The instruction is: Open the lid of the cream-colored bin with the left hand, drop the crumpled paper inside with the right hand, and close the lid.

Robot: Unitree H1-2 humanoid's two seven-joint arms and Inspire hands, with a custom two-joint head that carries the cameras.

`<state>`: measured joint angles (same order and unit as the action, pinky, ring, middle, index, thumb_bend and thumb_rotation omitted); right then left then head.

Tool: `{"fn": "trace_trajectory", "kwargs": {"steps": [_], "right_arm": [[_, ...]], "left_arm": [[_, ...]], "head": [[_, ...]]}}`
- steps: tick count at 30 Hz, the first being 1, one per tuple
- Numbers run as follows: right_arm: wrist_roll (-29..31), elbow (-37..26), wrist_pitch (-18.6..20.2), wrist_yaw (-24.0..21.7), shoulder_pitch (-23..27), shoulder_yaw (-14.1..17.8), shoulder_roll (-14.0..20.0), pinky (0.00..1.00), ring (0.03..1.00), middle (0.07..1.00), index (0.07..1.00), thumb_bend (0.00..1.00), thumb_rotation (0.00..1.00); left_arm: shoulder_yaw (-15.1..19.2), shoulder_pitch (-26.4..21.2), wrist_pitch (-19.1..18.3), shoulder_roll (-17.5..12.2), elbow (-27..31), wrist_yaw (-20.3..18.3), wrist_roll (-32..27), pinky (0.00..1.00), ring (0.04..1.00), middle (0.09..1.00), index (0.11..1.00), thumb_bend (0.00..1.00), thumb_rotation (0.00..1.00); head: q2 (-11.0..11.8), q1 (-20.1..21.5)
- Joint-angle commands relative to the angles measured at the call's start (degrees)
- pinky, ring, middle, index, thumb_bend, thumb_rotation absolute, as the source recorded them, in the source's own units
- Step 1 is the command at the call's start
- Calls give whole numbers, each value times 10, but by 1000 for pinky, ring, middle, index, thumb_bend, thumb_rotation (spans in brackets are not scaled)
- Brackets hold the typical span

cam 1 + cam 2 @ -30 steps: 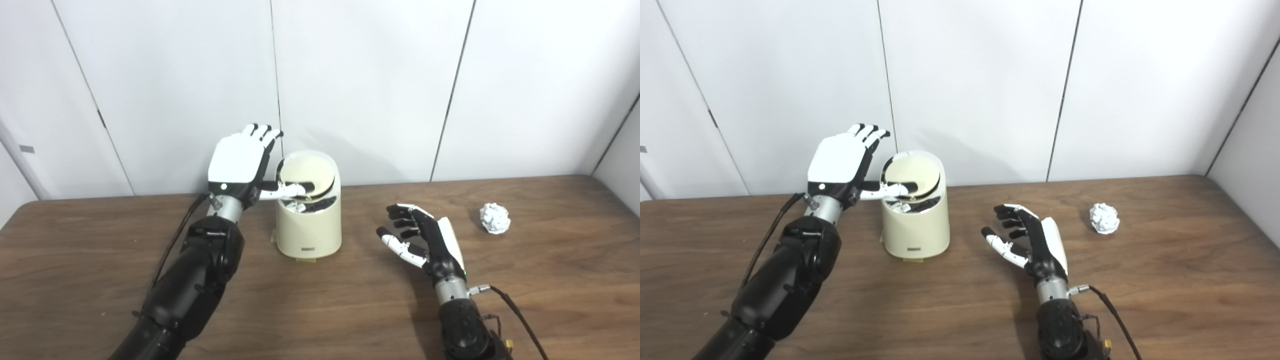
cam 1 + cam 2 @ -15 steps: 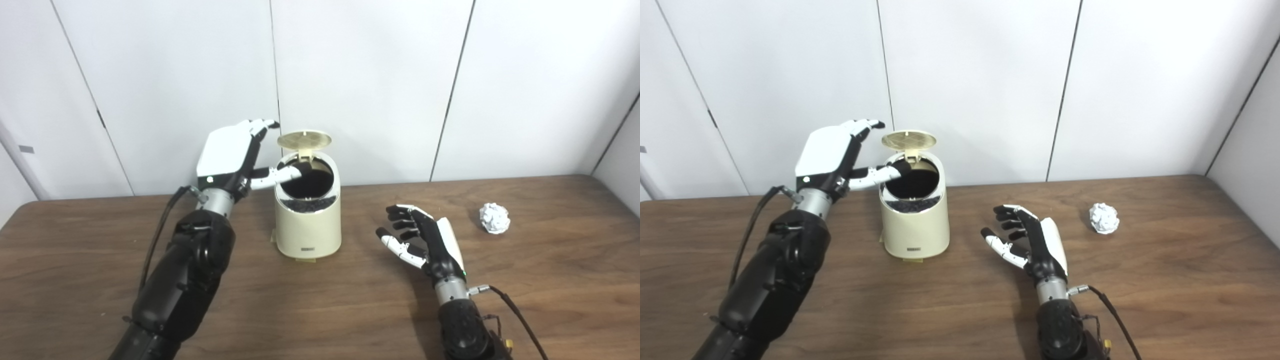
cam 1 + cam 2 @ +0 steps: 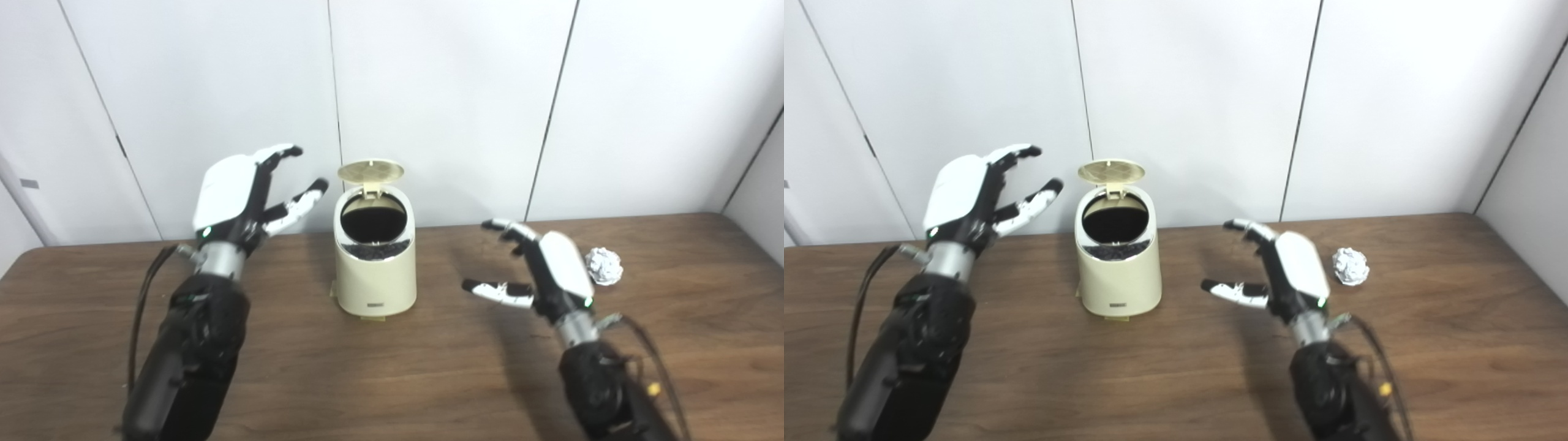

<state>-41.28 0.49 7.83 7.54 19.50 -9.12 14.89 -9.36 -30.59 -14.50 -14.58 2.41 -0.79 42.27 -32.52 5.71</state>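
Note:
The cream-colored bin (image 3: 375,278) stands on the table left of centre, its round lid (image 3: 370,171) tipped up and back so the dark inside (image 3: 373,218) shows. My left hand (image 3: 242,193) hangs open in the air to the bin's left, apart from it and holding nothing. Right of the bin my right hand (image 3: 545,269) is raised above the table, open and empty. The crumpled white paper ball (image 3: 604,266) lies on the table just right of that hand, not touching it.
A brown wooden table (image 3: 392,367) runs wall to wall, with white wall panels (image 3: 453,92) close behind the bin. Black cables (image 3: 652,349) trail from both wrists over the near part of the table.
The lid went from nearly shut to fully tipped back. My left hand let go and drew away to the left. My right hand rose and shifted right toward the paper ball.

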Motion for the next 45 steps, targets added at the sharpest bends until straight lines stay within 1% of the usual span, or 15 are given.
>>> {"fn": "trace_trajectory", "kwargs": {"steps": [1,3,4,5,7,8,10,12,14,19,22,27,35,42,45], "right_arm": [[-32,-48,42,-53,31,-9,18,614,794,862,793,859,418],[-50,-74,71,-101,38,-17,37,644,862,913,812,943,439],[-59,-88,84,-129,47,-21,51,650,873,922,815,955,441],[-64,-94,86,-148,56,-22,66,702,898,934,820,967,435],[-73,-97,83,-172,69,-21,89,753,900,931,822,991,424],[-78,-96,83,-178,74,-20,96,757,898,930,824,996,427],[-84,-92,85,-190,84,-15,110,720,889,923,825,1000,421],[-86,-82,82,-205,98,-12,130,689,884,916,824,1000,408],[-79,-64,86,-223,114,-8,146,702,898,922,833,1000,405],[-90,-49,117,-295,144,-11,186,683,910,934,833,1000,387],[-95,-36,123,-318,157,-12,204,656,872,909,814,1000,371],[-97,5,133,-327,175,-15,214,639,842,896,797,1000,273],[-97,99,124,-326,204,-34,226,560,771,866,788,1000,250],[-98,138,114,-324,207,-56,230,667,835,864,799,950,239],[-95,159,105,-316,208,-63,229,664,818,849,774,939,234]], "left_arm": [[17,-13,0,3,27,4,-23,591,749,805,817,618,551],[28,-1,2,11,37,5,-45,568,730,796,804,707,564],[39,9,16,17,39,8,-72,564,726,794,801,720,566],[48,18,27,22,40,9,-97,571,729,791,794,716,604],[61,33,43,30,40,9,-136,622,763,807,796,637,743],[65,38,57,30,36,11,-150,642,776,814,798,616,776],[73,49,88,32,24,17,-179,713,811,834,813,544,894],[87,61,118,34,7,15,-222,765,845,854,840,528,957],[95,72,143,30,-10,17,-242,783,856,859,849,549,989],[109,94,145,17,-22,17,-252,756,849,856,842,597,1000],[119,104,150,13,-25,19,-261,785,849,852,836,572,1000],[124,119,153,11,-28,19,-267,791,850,847,828,536,996],[123,128,148,15,-23,22,-264,795,853,848,821,555,998],[120,128,153,16,-23,21,-265,780,857,851,807,588,969],[119,127,149,15,-20,18,-266,730,858,861,816,574,888]], "head": [[0,1],[-1,4],[0,6],[0,5],[1,3],[2,1],[2,0],[3,0],[4,5],[6,6],[7,7],[7,7],[8,10],[9,11],[9,11]]}}
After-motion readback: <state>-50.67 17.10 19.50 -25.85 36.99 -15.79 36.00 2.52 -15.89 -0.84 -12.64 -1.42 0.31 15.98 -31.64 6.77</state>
